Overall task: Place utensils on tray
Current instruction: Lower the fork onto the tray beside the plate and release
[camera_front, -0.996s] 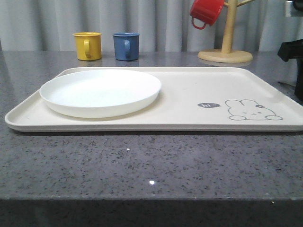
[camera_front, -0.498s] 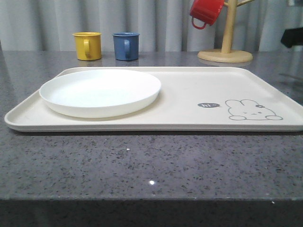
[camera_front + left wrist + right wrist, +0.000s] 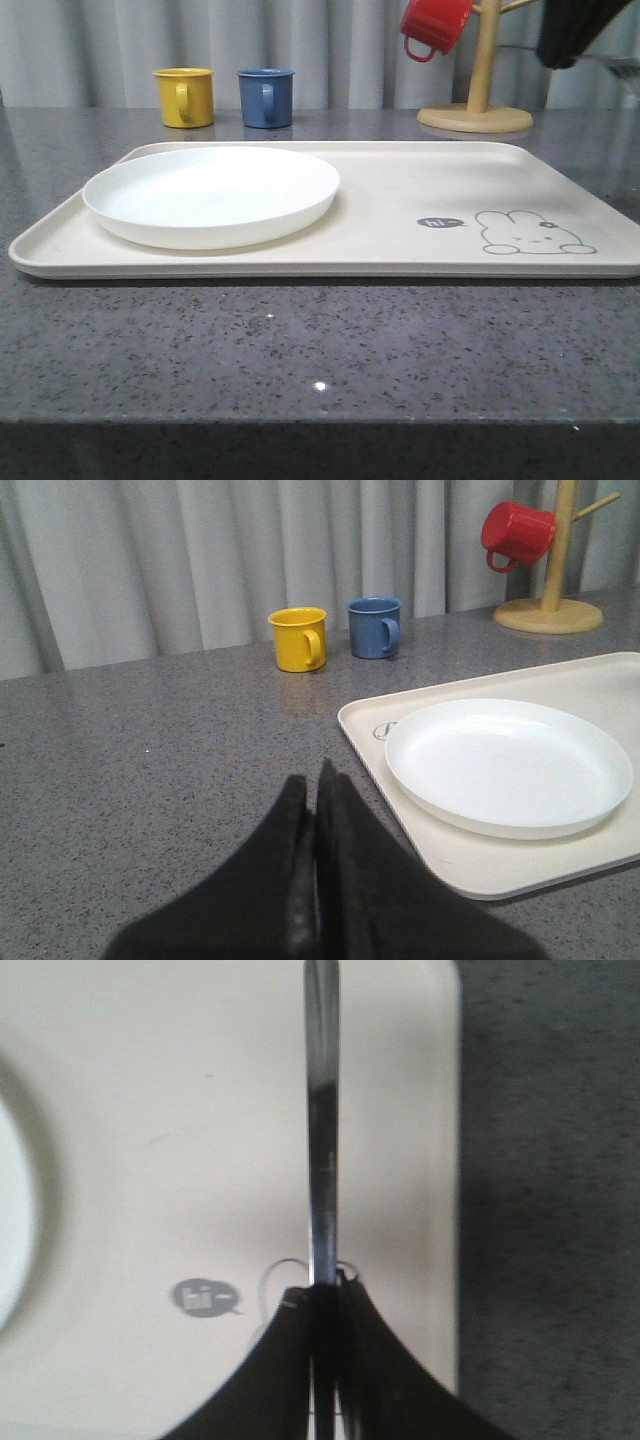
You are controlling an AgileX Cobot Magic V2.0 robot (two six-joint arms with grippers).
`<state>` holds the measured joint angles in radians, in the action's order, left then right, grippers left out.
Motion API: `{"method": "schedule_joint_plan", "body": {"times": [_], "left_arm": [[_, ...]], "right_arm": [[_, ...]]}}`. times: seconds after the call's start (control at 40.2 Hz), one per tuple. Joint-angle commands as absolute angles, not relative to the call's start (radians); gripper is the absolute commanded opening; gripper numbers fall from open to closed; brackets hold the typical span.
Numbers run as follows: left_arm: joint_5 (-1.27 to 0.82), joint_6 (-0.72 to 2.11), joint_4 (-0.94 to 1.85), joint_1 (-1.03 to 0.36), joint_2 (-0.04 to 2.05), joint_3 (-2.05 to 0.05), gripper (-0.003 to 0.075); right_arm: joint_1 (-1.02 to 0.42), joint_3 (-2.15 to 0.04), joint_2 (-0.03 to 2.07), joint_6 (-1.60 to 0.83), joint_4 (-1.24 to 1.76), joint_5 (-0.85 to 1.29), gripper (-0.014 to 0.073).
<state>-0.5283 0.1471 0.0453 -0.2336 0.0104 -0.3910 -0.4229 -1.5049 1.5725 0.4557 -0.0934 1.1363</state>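
Observation:
The cream tray (image 3: 400,190) with the rabbit drawing lies across the table, and the round white plate (image 3: 210,195) rests on its left half. My right gripper (image 3: 325,1285) is shut on a thin silver utensil (image 3: 322,1110), held edge-on above the tray (image 3: 150,1080) near the rabbit drawing; its far end is cut off, so I cannot tell which utensil it is. In the front view the right gripper (image 3: 570,35) hangs dark at the top right. My left gripper (image 3: 312,780) is shut and holds nothing, over bare table left of the tray (image 3: 560,675) and plate (image 3: 510,765).
A yellow cup (image 3: 185,97) and a blue cup (image 3: 267,97) stand behind the tray. A wooden cup tree (image 3: 480,100) with a red cup (image 3: 435,25) hanging on it stands at the back right. Grey speckled table runs in front of the tray.
In the front view the right arm has risen from the right edge beside the tray to the top right corner. Tray, plate and cups have not moved.

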Motion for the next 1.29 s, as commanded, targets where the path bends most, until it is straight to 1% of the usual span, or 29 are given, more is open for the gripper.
{"method": "schedule_joint_plan", "body": {"times": [0.0, 0.174, 0.398, 0.647, 0.971, 1.021, 1.17, 1.27], "left_arm": [[-0.443, 0.140, 0.055, -0.232, 0.022, -0.414, -0.0018], [-0.443, 0.140, 0.055, -0.232, 0.022, -0.414, -0.0018], [-0.443, 0.140, 0.055, -0.232, 0.022, -0.414, -0.0018], [-0.443, 0.140, 0.055, -0.232, 0.022, -0.414, -0.0018], [-0.443, 0.140, 0.055, -0.232, 0.022, -0.414, -0.0018], [-0.443, 0.140, 0.055, -0.232, 0.022, -0.414, -0.0018], [-0.443, 0.140, 0.055, -0.232, 0.022, -0.414, -0.0018], [-0.445, 0.140, 0.055, -0.232, 0.022, -0.414, -0.0018]], "right_arm": [[-0.488, -1.576, 1.593, 0.515, -0.116, 1.117, 0.0003], [-0.544, -1.634, 1.698, 0.583, -0.115, 1.099, 0.0006], [-0.547, -1.653, 1.790, 0.628, -0.102, 1.049, 0.0006], [-0.547, -1.655, 1.841, 0.629, -0.070, 1.014, 0.0006], [-0.547, -1.655, 1.847, 0.629, -0.067, 1.026, 0.0009], [-0.547, -1.655, 1.847, 0.629, -0.063, 1.027, 0.0031], [-0.547, -1.655, 1.847, 0.629, -0.053, 1.028, 0.0149], [-0.547, -1.655, 1.847, 0.629, -0.052, 1.028, 0.0199]]}}
